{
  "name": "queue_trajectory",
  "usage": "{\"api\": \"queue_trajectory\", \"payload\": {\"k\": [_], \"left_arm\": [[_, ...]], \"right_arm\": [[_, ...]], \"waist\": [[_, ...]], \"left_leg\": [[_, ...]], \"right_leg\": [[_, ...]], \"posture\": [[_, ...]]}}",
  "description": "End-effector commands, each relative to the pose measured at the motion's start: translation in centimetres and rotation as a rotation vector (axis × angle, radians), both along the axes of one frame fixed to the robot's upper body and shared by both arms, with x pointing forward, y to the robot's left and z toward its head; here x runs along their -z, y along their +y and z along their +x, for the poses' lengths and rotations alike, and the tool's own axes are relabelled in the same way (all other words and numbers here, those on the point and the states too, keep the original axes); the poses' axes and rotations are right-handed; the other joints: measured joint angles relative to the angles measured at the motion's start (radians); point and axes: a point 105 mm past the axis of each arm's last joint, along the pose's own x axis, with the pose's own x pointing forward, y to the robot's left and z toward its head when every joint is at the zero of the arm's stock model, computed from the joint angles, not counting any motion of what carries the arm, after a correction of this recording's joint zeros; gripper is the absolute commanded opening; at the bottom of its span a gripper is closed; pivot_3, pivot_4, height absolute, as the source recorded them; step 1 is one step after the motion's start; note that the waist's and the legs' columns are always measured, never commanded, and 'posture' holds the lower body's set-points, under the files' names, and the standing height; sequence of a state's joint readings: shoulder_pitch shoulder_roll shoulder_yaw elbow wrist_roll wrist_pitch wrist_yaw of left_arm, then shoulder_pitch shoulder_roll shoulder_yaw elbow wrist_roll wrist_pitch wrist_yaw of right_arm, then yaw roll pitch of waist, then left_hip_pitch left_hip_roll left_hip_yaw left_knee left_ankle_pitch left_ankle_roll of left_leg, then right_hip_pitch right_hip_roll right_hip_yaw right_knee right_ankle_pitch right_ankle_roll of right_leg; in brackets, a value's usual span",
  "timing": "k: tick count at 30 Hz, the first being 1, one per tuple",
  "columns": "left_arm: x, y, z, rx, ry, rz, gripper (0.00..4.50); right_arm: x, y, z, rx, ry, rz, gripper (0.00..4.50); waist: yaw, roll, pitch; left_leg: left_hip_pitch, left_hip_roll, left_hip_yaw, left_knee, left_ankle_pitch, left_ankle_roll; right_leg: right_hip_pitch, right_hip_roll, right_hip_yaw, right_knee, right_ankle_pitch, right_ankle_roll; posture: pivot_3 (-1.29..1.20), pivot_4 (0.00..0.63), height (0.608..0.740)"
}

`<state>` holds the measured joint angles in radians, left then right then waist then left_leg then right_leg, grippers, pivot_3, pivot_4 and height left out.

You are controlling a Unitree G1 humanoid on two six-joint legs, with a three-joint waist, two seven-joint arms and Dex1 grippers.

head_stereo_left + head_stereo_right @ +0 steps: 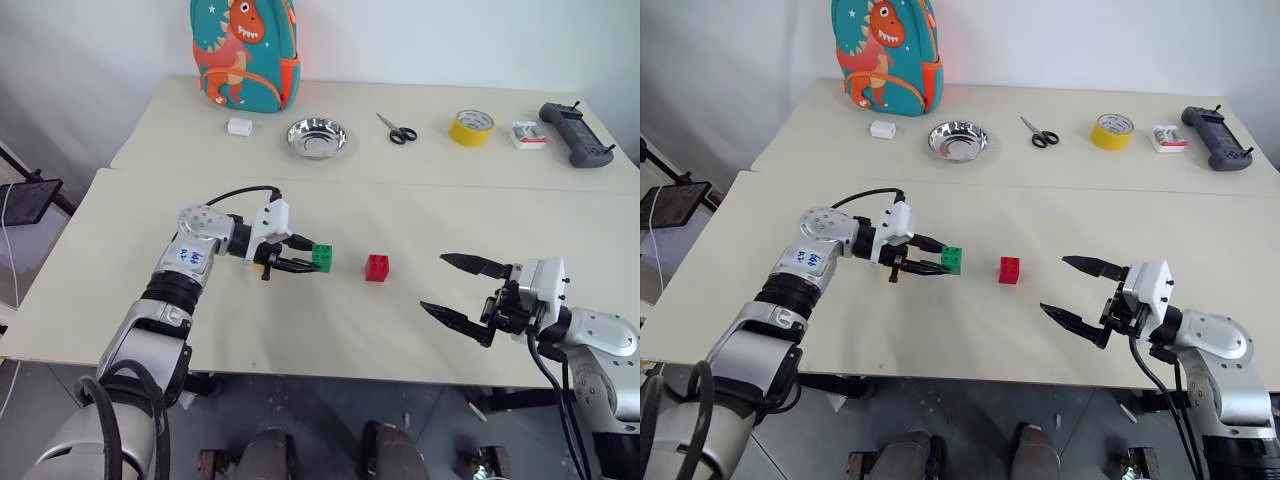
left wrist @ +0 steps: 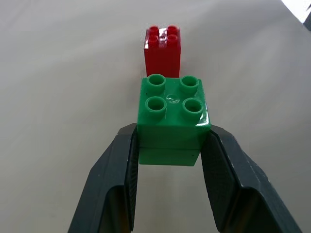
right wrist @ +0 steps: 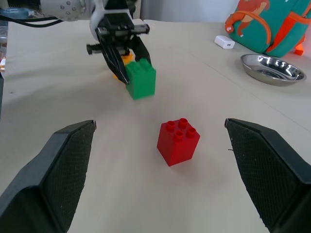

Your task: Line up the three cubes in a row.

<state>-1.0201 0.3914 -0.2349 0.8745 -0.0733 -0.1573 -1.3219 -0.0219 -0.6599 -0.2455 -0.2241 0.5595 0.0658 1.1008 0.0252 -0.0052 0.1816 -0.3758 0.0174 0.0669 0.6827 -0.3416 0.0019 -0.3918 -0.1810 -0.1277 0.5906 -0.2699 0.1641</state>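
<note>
My left gripper (image 1: 313, 257) is shut on the green cube (image 1: 323, 257), its two fingers (image 2: 116, 179) pressing the cube's sides low over the table. The red cube (image 1: 378, 267) stands on the table a short way to the right of the green one; in the left wrist view the red cube (image 2: 163, 46) lies straight beyond the green cube (image 2: 172, 109). A bit of the yellow-orange cube (image 3: 127, 58) peeks out behind the left gripper's fingers. My right gripper (image 1: 433, 282) hovers open to the right of the red cube, pointing toward it.
On the far table stand a dinosaur backpack (image 1: 244, 52), a small white block (image 1: 239, 126), a metal bowl (image 1: 317, 137), scissors (image 1: 398, 130), a yellow tape roll (image 1: 471, 127), a small box (image 1: 528, 135) and a black controller (image 1: 576, 132). A seam (image 1: 400, 188) divides the two tables.
</note>
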Motion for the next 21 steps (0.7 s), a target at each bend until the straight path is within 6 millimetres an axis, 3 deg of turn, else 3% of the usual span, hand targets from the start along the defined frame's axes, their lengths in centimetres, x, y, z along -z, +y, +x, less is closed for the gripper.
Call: {"api": "queue_trajectory", "payload": {"k": [1,12,17,20,21], "left_arm": [[0.1,-1.1,0.1,0.036,-0.020,0.053,1.47],[0.9,-2.1,0.9,-0.002,-0.010,0.070,1.47],[-0.1,-2.5,1.3,-0.026,-0.061,0.024,3.03],[-2.5,-1.1,1.0,0.005,-0.118,-0.019,3.96],[-3.1,-0.7,0.7,0.016,-0.126,-0.031,3.96]], "right_arm": [[-0.6,0.0,-1.1,-0.026,-0.009,-0.018,4.50],[-0.5,-0.1,-1.1,-0.002,-0.001,-0.012,4.50],[-0.3,0.1,-1.1,-0.018,0.008,-0.012,4.50],[-0.4,0.5,-1.2,-0.041,0.013,-0.009,4.50],[-0.4,0.6,-1.2,-0.045,0.013,-0.009,4.50]], "waist": [[0.004,0.000,0.000],[-0.001,-0.001,0.000],[-0.001,-0.001,0.000],[-0.001,-0.001,0.001],[-0.002,-0.001,0.001]], "left_leg": [[0.000,0.000,0.000,0.001,0.000,0.001],[0.000,0.000,0.000,0.001,-0.001,0.001],[0.000,0.000,0.000,0.001,-0.001,0.001],[-0.001,0.000,0.000,0.001,-0.001,0.001],[0.000,0.000,0.000,0.001,-0.001,0.001]], "right_leg": [[0.000,0.000,0.000,0.000,0.000,0.000],[0.000,0.000,0.000,0.000,0.000,0.001],[0.000,0.000,0.000,0.000,0.000,0.001],[0.000,0.000,0.000,0.000,0.000,0.001],[0.000,0.000,0.000,0.000,0.000,0.001]], "posture": [[0.00,0.150,0.740],[0.00,0.150,0.740],[0.00,0.150,0.740],[0.00,0.150,0.740],[0.00,0.150,0.740]]}}
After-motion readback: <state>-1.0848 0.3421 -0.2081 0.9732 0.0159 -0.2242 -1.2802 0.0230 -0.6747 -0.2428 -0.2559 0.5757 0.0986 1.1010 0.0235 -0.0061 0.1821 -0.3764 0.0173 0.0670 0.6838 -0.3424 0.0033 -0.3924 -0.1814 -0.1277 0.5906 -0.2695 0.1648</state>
